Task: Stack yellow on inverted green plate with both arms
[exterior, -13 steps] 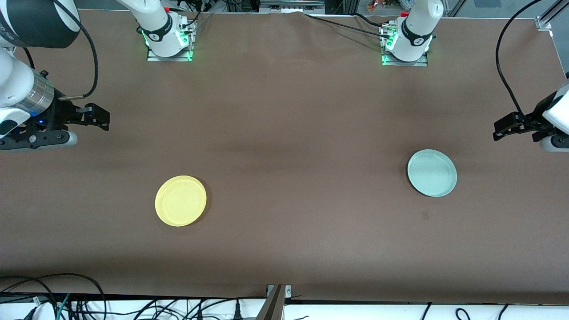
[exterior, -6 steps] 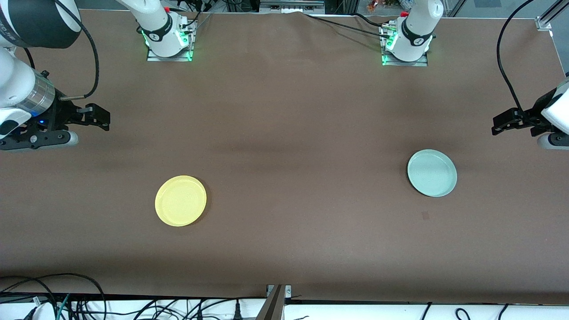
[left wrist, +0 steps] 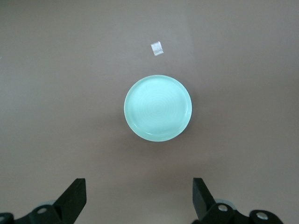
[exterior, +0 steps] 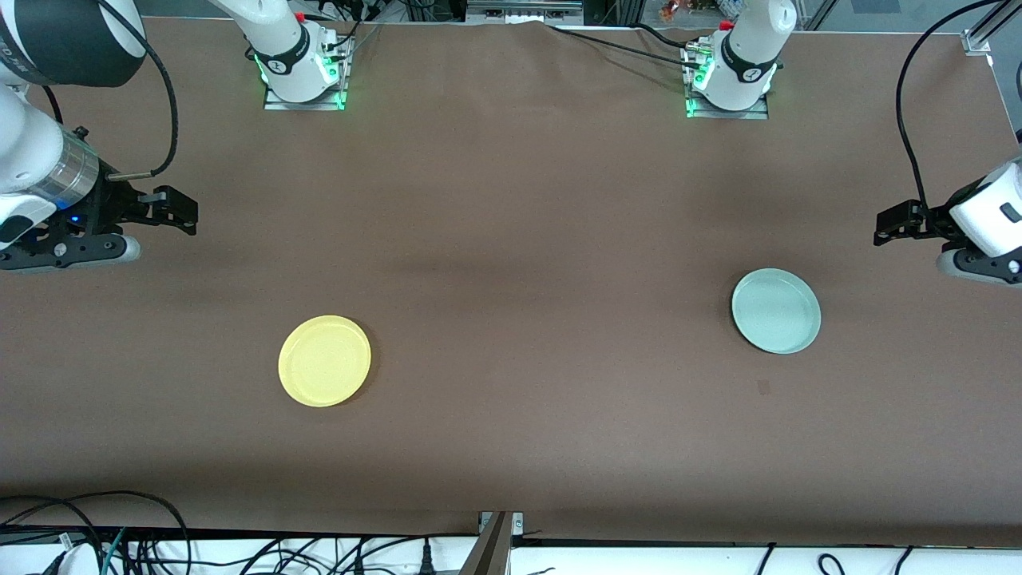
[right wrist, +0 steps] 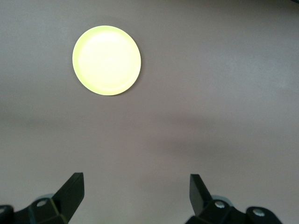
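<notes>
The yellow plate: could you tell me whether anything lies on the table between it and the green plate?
Nothing visible does: only bare brown table lies between the yellow plate and the green plate.

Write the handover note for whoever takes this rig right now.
Left gripper: jaws open, empty, up over the table at the left arm's end, beside the green plate.
Right gripper: jaws open, empty, waiting over the right arm's end.
Green plate lies rim up on the table, not inverted.
Yellow plate lies rim up toward the right arm's end, slightly nearer the front camera than the green one.
Done: nothing.
Left: invert the green plate, set the yellow plate on it.
</notes>
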Robot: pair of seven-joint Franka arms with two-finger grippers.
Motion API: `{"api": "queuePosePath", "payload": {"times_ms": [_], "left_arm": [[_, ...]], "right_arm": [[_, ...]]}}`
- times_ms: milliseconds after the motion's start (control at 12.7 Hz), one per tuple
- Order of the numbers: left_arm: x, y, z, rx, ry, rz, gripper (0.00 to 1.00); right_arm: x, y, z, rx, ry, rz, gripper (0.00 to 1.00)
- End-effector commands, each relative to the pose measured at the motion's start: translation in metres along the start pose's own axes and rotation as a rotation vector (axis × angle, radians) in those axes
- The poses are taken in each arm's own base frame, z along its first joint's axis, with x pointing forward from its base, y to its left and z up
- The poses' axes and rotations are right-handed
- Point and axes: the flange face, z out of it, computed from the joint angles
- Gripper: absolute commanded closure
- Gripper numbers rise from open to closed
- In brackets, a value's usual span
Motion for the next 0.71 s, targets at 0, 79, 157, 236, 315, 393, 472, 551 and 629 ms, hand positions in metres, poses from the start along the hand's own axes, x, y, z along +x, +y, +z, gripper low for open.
{"api": "queuePosePath", "payload": {"times_ms": [0,79,157,236,315,393,472,551,629], "left_arm": [[0.013,-0.022,0.022,-0.015,-0.03,0.106,0.0],[0.023,-0.026,0.035,-0.009,-0.023,0.146,0.0],[0.034,-0.03,0.056,-0.01,-0.019,0.196,0.0],[0.043,-0.042,0.081,-0.015,-0.022,0.233,0.0],[0.054,-0.048,0.106,-0.019,-0.019,0.257,0.0],[0.064,-0.051,0.131,-0.017,-0.015,0.278,0.0],[0.073,-0.055,0.158,-0.015,-0.016,0.301,0.0],[0.079,-0.063,0.184,-0.014,-0.013,0.342,0.0],[0.084,-0.064,0.211,-0.01,-0.005,0.385,0.0]], "right_arm": [[-0.006,-0.001,-0.008,-0.016,0.003,0.007,0.0],[-0.007,-0.001,-0.009,-0.016,0.003,0.002,0.0],[-0.008,-0.001,-0.009,-0.016,0.002,0.002,0.0],[-0.008,-0.001,-0.007,-0.017,-0.01,0.002,0.0],[-0.009,-0.001,-0.005,-0.017,-0.02,0.002,0.0],[-0.009,0.0,-0.005,-0.019,-0.021,0.002,0.0],[-0.01,0.0,-0.007,-0.017,-0.018,0.002,0.0],[-0.01,0.0,-0.008,-0.017,-0.017,0.003,0.0],[-0.009,0.0,-0.007,-0.017,-0.015,0.003,0.0]]}}
